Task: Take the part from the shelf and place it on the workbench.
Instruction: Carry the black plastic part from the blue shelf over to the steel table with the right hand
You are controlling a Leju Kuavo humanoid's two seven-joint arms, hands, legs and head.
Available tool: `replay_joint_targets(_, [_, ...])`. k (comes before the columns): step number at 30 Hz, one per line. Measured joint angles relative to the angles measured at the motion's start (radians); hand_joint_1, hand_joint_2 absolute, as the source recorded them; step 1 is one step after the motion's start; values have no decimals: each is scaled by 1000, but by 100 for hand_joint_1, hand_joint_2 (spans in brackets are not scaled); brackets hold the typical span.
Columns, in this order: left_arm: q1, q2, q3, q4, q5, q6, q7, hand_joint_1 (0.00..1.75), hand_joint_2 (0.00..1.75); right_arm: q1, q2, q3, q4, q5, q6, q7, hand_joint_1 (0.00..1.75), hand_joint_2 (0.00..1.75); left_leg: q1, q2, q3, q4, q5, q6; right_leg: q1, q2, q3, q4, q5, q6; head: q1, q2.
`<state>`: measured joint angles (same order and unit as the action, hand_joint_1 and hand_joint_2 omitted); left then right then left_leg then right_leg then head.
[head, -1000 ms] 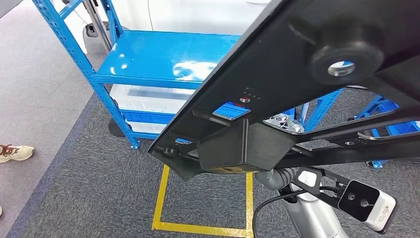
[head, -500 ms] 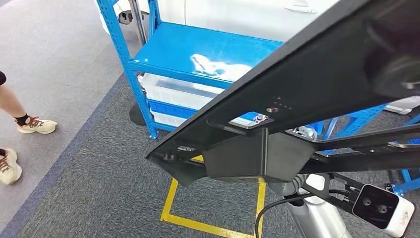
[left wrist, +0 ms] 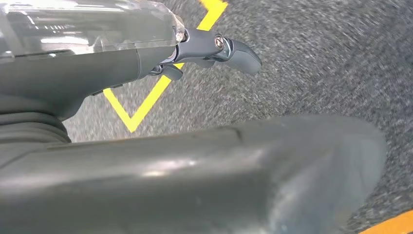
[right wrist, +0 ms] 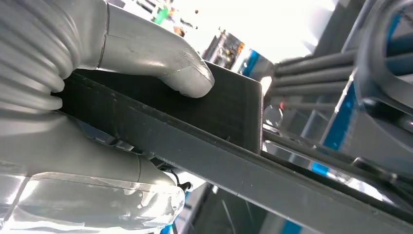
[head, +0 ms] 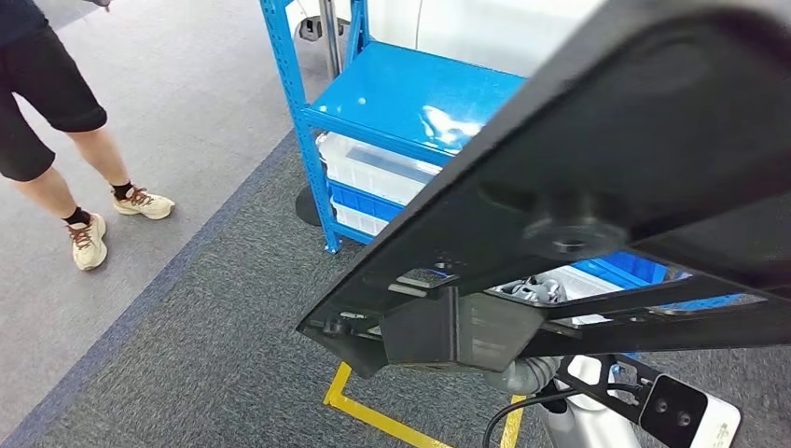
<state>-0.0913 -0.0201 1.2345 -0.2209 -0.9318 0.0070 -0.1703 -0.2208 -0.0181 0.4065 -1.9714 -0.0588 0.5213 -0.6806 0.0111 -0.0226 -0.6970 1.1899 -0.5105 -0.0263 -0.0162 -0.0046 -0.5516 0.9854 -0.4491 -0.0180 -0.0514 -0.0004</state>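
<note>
Big black part (head: 597, 168) up off the shelf, high and close to the head camera, slanting from low near the middle to high at the far right. Long side running that same slant. No workbench anywhere in the pictures, so the way to the drop spot impossible to tell.

Right hand (right wrist: 87, 112) clamped on the part: thick grey thumb on top of the flat black edge, rest of the hand under it, part squeezed in between. Part sticking out forward, away from that hand, with most of its length past the fingers. Right hand clearly the near one, the only one touching it.

Left hand (left wrist: 146, 58) low over the grey carpet (left wrist: 311, 63) and a yellow tape line (head: 373, 415). Nothing in it as far as the wrist picture shows, one dark finger poking out; fingers spread or curled, hard to say.

Blue shelf (head: 410, 98) behind the part, with white bins (head: 373, 168) under its top board. Person's legs and shoes (head: 89, 238) off to the left side, well apart from the part.

Probably mid-carry, with the long far end the bit to watch near the shelf posts.
</note>
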Motion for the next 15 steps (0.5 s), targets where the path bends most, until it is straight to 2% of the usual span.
replay_joint_targets(1, [0, -3, 0, 0, 0, 0, 0, 0, 0, 8, 4, 0, 1, 9, 1, 0, 175, 175, 4, 7, -28, 58, -22, -4, 1, -15, 0, 1, -1, -1, 0, 0])
replay_joint_targets(2, [1, -6, 0, 0, 1, 1, -1, 0, 0, 14, 7, 0, 3, 15, 0, 0, 175, 175, 7, 10, -42, 89, -27, -8, 2, -29, 0, 2, -3, 0, 0, 0])
replay_joint_targets(3, [3, -10, 0, 0, 1, 1, -2, 0, 0, 16, 11, 0, 4, 18, -1, 0, 175, 175, 10, 14, -36, 81, -13, -11, 2, -41, 0, 5, -5, 1, 0, 0])
replay_joint_targets(4, [4, -13, 0, 0, 1, 1, -3, 0, 0, 17, 13, 0, 5, 19, -5, 0, 175, 175, 13, 21, -10, 33, 16, -12, 1, -53, 0, 8, -8, 4, 0, 0])
replay_joint_targets(5, [4, -15, 0, 0, 1, 2, -5, 0, 0, 17, 16, 0, 6, 18, -10, 0, 175, 175, 14, 38, 30, -39, 47, -13, 1, -64, 2, 11, -12, 8, 0, 0])
replay_joint_targets(7, [2, -17, 0, 0, 3, 3, -9, 0, 0, 17, 18, -1, 1, 13, -19, 0, 175, 175, 8, 71, 92, -152, 81, -1, 6, -83, 5, 17, -20, 18, 0, 0])
replay_joint_targets(8, [1, -18, 0, 0, 3, 3, -11, 0, 0, 17, 20, -2, -3, 10, -21, 0, 175, 175, 5, 78, 103, -174, 83, 7, 8, -90, 6, 19, -22, 24, 0, 0])
replay_joint_targets(10, [3, -20, 0, 0, 4, 3, -12, 0, 0, 17, 22, -4, -8, 6, -22, 0, 175, 175, 0, 62, 100, -176, 83, 22, 10, -105, 9, 18, -24, 35, 0, 0])
replay_joint_targets(11, [5, -21, 0, 0, 4, 3, -12, 0, 0, 17, 24, -4, -9, 6, -22, 0, 175, 175, 1, 53, 100, -179, 85, 28, 8, -102, 10, 20, -28, 41, 0, 0])
replay_joint_targets(13, [6, -23, 0, 0, 6, 3, -13, 0, 0, 18, 26, -8, -14, -1, -17, 0, 175, 175, 5, 35, 100, -186, 91, 41, 3, -65, -8, 66, -64, 50, 0, 0])
replay_joint_targets(15, [3, -24, 0, 0, 11, 4, -18, 0, 0, 23, 27, -20, -20, -18, 6, 0, 175, 175, 5, 16, 98, -188, 94, 49, 1, -17, -65, 189, -131, 52, 0, 0])
